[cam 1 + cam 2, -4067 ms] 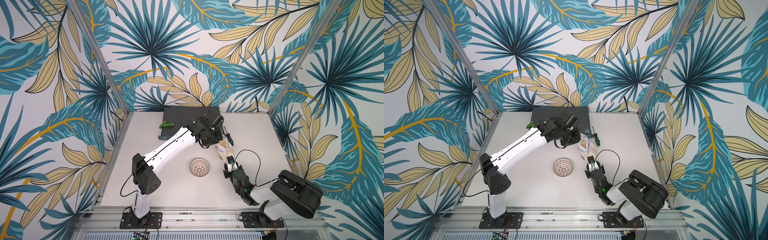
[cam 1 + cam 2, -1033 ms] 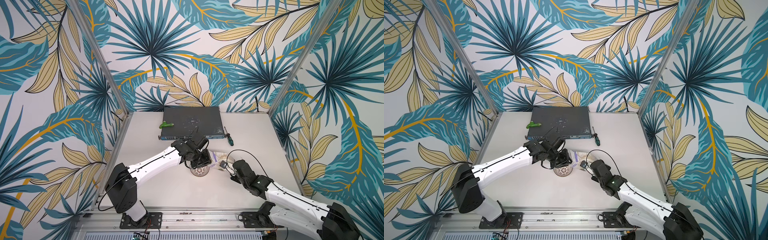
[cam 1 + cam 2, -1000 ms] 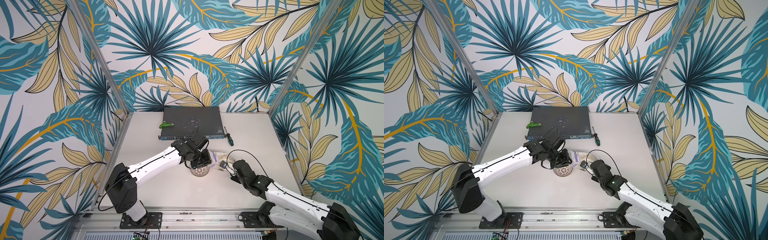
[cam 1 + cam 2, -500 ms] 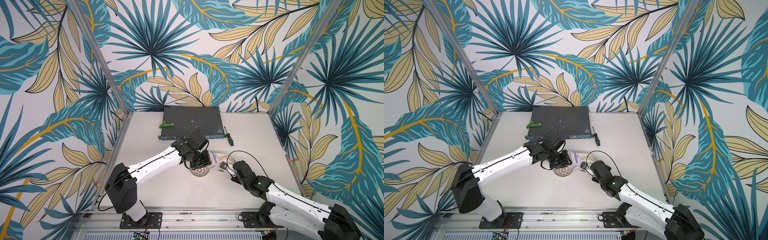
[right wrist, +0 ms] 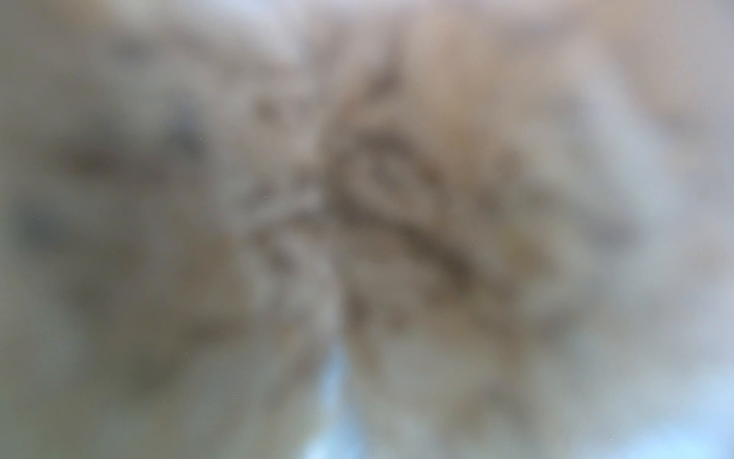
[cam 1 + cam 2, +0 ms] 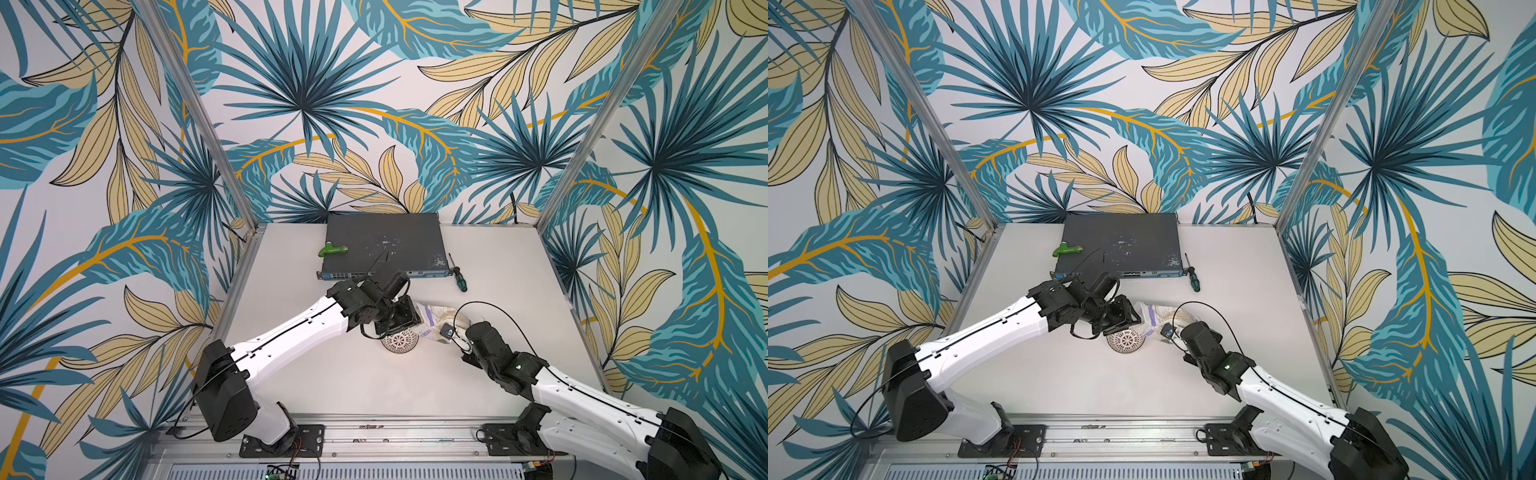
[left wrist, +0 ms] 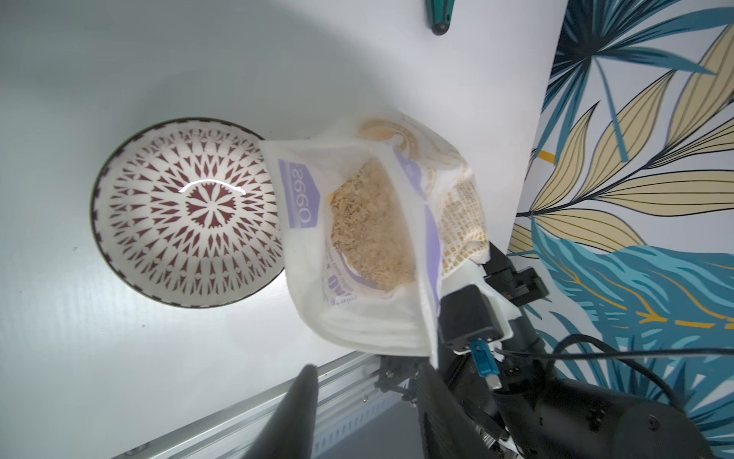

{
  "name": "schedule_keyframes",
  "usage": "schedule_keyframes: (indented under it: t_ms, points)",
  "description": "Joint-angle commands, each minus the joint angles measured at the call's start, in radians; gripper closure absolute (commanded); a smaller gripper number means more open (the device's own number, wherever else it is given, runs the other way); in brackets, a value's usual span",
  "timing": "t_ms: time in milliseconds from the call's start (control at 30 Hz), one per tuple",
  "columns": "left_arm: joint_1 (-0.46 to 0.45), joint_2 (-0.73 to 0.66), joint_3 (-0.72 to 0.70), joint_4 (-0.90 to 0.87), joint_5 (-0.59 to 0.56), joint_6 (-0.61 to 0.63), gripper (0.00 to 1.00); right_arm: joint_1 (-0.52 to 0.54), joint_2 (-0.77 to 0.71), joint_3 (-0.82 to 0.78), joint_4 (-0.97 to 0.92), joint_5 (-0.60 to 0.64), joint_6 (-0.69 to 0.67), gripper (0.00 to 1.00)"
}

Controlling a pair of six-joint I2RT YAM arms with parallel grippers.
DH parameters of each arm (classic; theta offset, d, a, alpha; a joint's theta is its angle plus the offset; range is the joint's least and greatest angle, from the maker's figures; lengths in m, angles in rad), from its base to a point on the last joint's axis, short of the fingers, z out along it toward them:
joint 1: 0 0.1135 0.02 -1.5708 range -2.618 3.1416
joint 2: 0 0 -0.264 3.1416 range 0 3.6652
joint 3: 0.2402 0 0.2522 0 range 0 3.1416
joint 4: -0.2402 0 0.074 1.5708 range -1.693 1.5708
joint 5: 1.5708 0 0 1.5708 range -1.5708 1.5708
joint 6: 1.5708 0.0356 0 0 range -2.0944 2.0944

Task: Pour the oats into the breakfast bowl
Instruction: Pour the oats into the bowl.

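Beige oats (image 7: 369, 222) lie in their opened bag (image 7: 357, 318), its base clamped by the right pincer (image 7: 482, 264), its mouth facing the left pincer (image 7: 367, 371). That pincer hangs parted and empty over the breakfast bowl (image 7: 186, 210), just beside the bag.

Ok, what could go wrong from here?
The mouth of the oats bag only overlaps one side of the empty breakfast bowl, so oats may spill onto the table. Only the right end effector grips the bag, at its base; the left end effector is open, so the mouth might sag shut.
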Motion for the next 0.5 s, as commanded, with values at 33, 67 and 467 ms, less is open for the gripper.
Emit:
schedule_keyframes:
  t_ms: [33, 67, 467]
  points:
    - [0.005, -0.062, -0.052, 0.136, -0.03, -0.104, 0.55, 0.005, -0.023, 0.0, 0.096, 0.025, 0.026, 1.0]
    - [0.005, -0.062, -0.053, 0.154, -0.035, -0.115, 0.55, 0.005, -0.023, 0.0, 0.096, 0.024, 0.028, 1.0]
    - [-0.013, 0.062, -0.008, 0.203, 0.018, -0.115, 0.61, 0.007, -0.016, 0.007, 0.094, 0.024, 0.028, 1.0]
